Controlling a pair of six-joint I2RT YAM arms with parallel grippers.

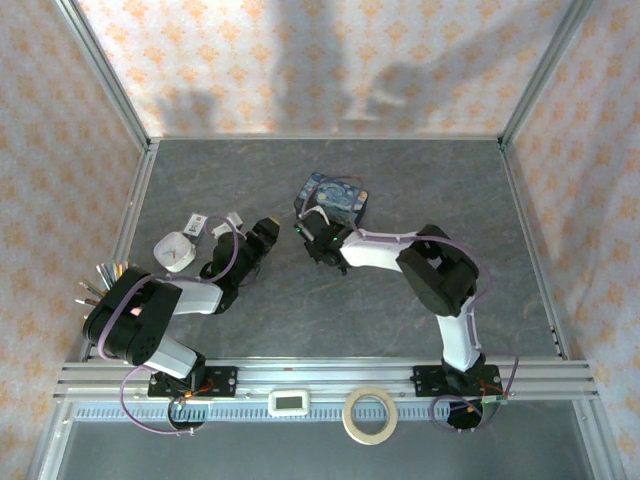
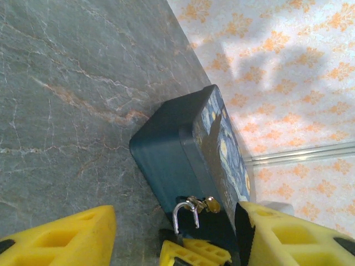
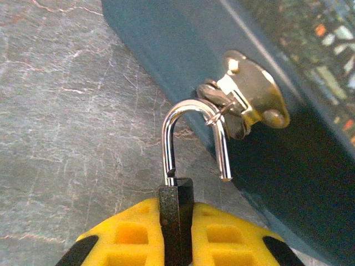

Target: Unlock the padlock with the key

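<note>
**PADLOCK HELD AT TIN HASP, SHACKLE SPRUNG**

**Layout.** On the grey table (image 1: 400, 310), the blue patterned tin (image 1: 338, 196) sits just beyond centre. Both arms reach toward its near side. The right gripper (image 1: 314, 240) is at the tin's front wall. The left gripper (image 1: 264, 233) is just to its left and apart from the tin.

**Tool state.** The right gripper's yellow fingers (image 3: 222, 233) are clamped on the dark body of the padlock (image 3: 176, 208). The left gripper's fingers (image 2: 61, 238) are spread wide with nothing between them.

**Governing relation.** The padlock's long axis runs straight out from the right fingertips toward the tin. The silvery shackle (image 3: 188, 107) is hooked through the brass hasp (image 3: 252, 102) on the tin's wall. Its leg on the tin side hangs free of the body, so the lock is judged already open. Freeing it would mean sliding that open leg back out of the hasp loop. The right arm is the nearer one, as it holds the lock.

**Key.** Cannot be made out.

**Surroundings.** A white round object (image 1: 175, 250) and a bundle of pens (image 1: 100, 275) lie left of the work. A tape roll (image 1: 346, 418) lies at the near rail. None of these is in the way; the tin wall beside the free leg is the only close obstruction.
</note>
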